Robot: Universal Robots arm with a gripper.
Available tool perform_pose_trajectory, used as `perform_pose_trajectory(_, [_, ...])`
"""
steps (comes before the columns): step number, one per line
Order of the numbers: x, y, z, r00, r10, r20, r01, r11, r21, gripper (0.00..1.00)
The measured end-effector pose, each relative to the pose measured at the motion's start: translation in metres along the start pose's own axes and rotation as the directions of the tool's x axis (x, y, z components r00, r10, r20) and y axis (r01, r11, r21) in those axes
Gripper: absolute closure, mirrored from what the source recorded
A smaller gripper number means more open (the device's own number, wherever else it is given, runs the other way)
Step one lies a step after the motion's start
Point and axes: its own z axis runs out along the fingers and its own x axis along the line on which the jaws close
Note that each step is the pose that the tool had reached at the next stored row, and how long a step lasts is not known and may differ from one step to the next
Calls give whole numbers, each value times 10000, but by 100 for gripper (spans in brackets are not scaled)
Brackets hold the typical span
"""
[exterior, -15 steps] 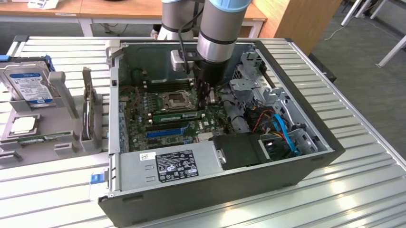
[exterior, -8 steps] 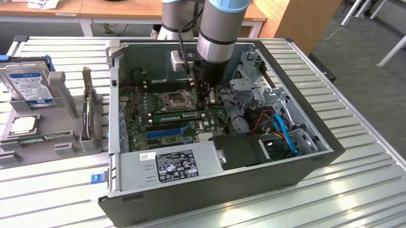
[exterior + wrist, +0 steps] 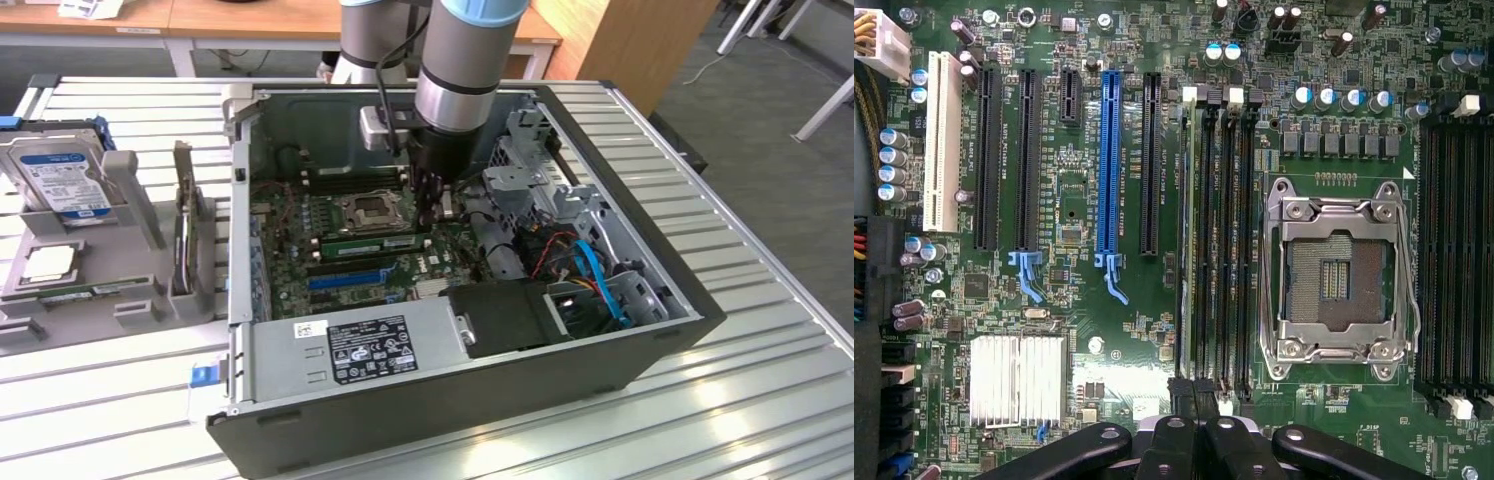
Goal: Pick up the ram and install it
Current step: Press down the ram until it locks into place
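The ram (image 3: 368, 243) is a slim green stick standing on edge in a memory slot of the motherboard, between the empty processor socket (image 3: 368, 211) and the blue slot. In the wrist view the ram (image 3: 1183, 230) is the thin edge in the memory slot nearest the black expansion slots. My gripper (image 3: 438, 213) reaches down into the open computer case, at the end of the stick on the exterior view's right. Its dark fingers (image 3: 1179, 392) are shut together just above the end of the memory slots, with nothing visible between them.
The case (image 3: 667, 330) lies open on a slatted metal table. A power supply (image 3: 360, 345) sits at its near end, a drive cage and blue cables (image 3: 587, 270) on the exterior view's right. A grey tray (image 3: 27, 330) holds a hard drive (image 3: 60, 180) and a square chip (image 3: 48, 263).
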Motion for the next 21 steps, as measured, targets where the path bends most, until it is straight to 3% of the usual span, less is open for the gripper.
perform_pose_trajectory(21, [1,-1,31,10000,-1,0,1,10000,1,90])
